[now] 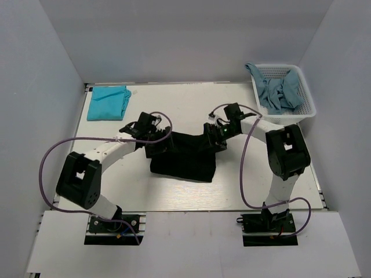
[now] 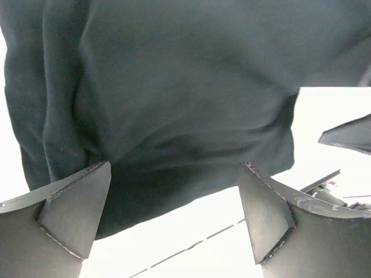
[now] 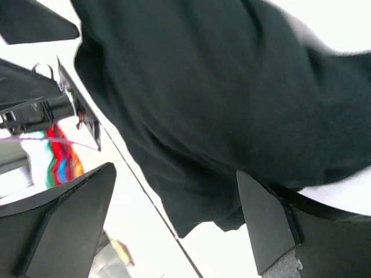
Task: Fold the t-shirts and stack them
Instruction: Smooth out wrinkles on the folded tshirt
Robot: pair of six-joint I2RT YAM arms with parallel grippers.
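The black t-shirt lies folded in the middle of the table. It fills the left wrist view and the right wrist view. My left gripper is open at the shirt's upper left edge, its fingers wide apart above the cloth and table. My right gripper is open at the shirt's upper right edge, its fingers apart over the cloth's corner. A folded teal t-shirt lies at the back left. Greyish-blue t-shirts lie crumpled in the basket.
A white mesh basket stands at the back right. White walls close the table on three sides. Purple cables loop beside both arms. The left gripper shows at the left edge of the right wrist view.
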